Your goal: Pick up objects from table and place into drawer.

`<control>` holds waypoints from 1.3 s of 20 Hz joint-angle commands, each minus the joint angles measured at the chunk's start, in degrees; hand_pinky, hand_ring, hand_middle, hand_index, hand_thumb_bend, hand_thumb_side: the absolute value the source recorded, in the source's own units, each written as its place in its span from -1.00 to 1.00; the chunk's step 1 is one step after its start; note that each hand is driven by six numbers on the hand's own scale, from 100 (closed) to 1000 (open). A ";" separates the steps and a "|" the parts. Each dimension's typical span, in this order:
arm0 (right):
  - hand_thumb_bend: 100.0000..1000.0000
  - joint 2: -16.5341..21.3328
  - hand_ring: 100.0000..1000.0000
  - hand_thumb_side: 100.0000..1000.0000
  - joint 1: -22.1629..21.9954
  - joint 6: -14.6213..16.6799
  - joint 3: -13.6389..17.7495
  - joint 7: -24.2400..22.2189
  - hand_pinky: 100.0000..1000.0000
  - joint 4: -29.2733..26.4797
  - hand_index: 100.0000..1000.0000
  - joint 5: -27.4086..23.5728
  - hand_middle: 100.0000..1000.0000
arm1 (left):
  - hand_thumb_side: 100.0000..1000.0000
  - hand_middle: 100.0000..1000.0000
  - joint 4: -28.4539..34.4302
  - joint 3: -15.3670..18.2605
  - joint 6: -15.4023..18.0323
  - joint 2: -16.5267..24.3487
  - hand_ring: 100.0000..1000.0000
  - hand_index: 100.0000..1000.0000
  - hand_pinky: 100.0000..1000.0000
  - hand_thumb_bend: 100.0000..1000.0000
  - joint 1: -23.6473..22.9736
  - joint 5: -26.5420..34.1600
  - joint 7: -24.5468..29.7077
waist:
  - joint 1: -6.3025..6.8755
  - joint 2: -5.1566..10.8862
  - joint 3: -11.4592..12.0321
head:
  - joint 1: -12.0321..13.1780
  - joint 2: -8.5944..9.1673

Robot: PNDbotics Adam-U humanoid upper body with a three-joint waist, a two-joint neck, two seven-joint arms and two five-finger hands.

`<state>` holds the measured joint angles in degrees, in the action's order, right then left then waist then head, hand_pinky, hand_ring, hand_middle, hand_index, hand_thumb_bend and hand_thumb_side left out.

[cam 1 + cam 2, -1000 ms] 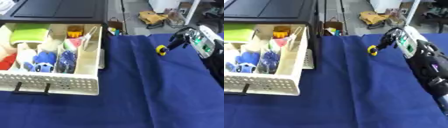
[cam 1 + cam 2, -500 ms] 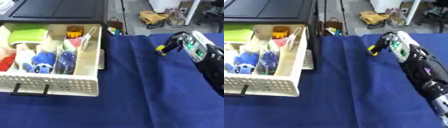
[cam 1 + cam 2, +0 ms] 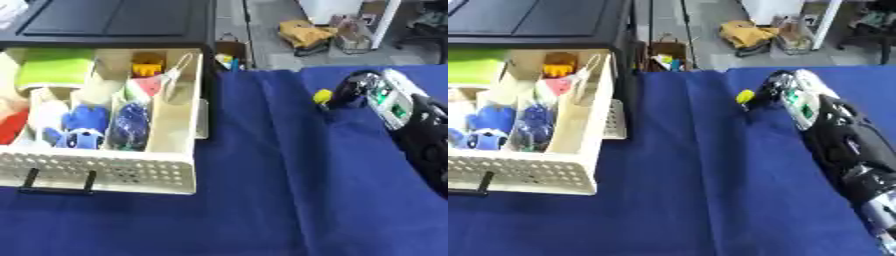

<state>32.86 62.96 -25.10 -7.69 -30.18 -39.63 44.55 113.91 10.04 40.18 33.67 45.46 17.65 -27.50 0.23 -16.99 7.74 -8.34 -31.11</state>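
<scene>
Right hand (image 3: 773,95): we see its fingers curled around the small yellow object.
Yellow object (image 3: 745,96): small, rounded, with a dark lower end, held above the blue-covered tabletop (image 3: 702,190).
Drawer (image 3: 105,172): open, already holding assorted items.

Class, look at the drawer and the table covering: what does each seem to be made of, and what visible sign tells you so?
Drawer: probably moulded plastic, cream and matt; its front is perforated with regular small holes. Table covering: most likely woven cloth, dark blue and matt; it shows soft folds and creases running down its length.
</scene>
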 commanded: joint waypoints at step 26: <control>-0.28 0.34 0.72 -0.27 1.10 -0.44 0.37 6.02 0.53 0.56 0.55 -0.07 -0.04 | 0.96 -0.08 0.68 -0.01 3.75 0.58 -0.18 0.30 -0.58 -0.53 0.60 0.72 -3.46 | 0.28 0.44 0.80 | -0.28 1.49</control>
<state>32.59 62.95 -25.48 -7.57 -24.77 -39.01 44.07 113.91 10.00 40.24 33.24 45.44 18.13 -27.43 0.41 -17.50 8.43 -8.54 -30.29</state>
